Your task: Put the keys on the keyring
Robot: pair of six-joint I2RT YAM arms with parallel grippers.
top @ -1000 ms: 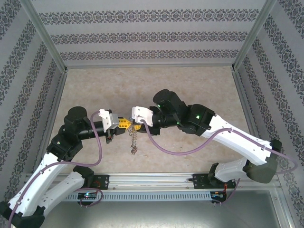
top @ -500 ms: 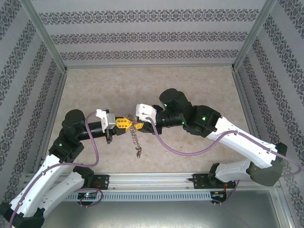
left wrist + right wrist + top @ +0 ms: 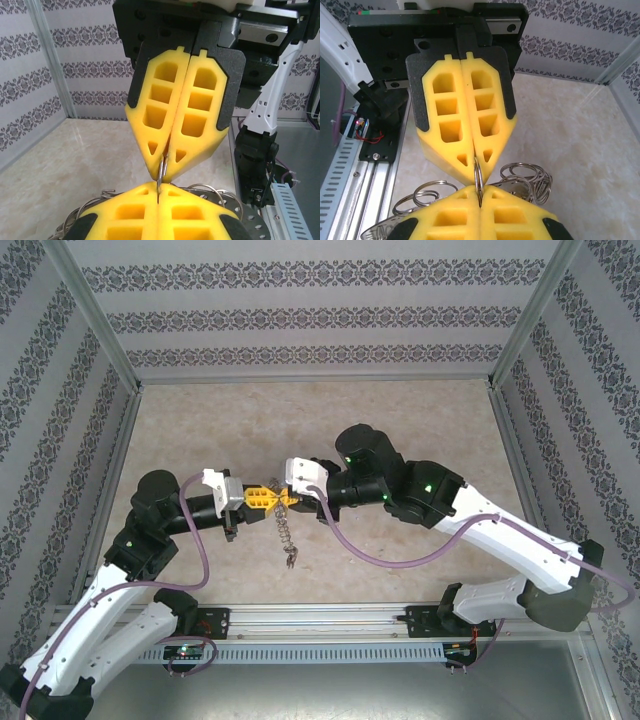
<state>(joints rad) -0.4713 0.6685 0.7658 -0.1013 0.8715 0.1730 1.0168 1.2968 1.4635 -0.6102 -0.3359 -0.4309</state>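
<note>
The keyring (image 3: 478,176) is a thin grey metal ring seen edge-on, pinched between both sets of yellow fingertips above the middle of the table. My left gripper (image 3: 274,498) (image 3: 158,194) is shut on it from the left. My right gripper (image 3: 286,499) (image 3: 480,196) is shut on it from the right, tip to tip with the left. A string of small metal rings (image 3: 284,532) hangs from the keyring toward the table. More small rings (image 3: 526,179) fan out beside the fingers. The keys are hidden; I make out no coloured heads.
The beige table (image 3: 400,420) is walled by patterned panels on three sides, with metal posts at the back corners. A metal rail (image 3: 320,621) holding the arm bases runs along the near edge.
The left gripper and the right gripper rose a little. The right gripper's fingers closed onto the keyring. The hanging rings swung slightly right.
</note>
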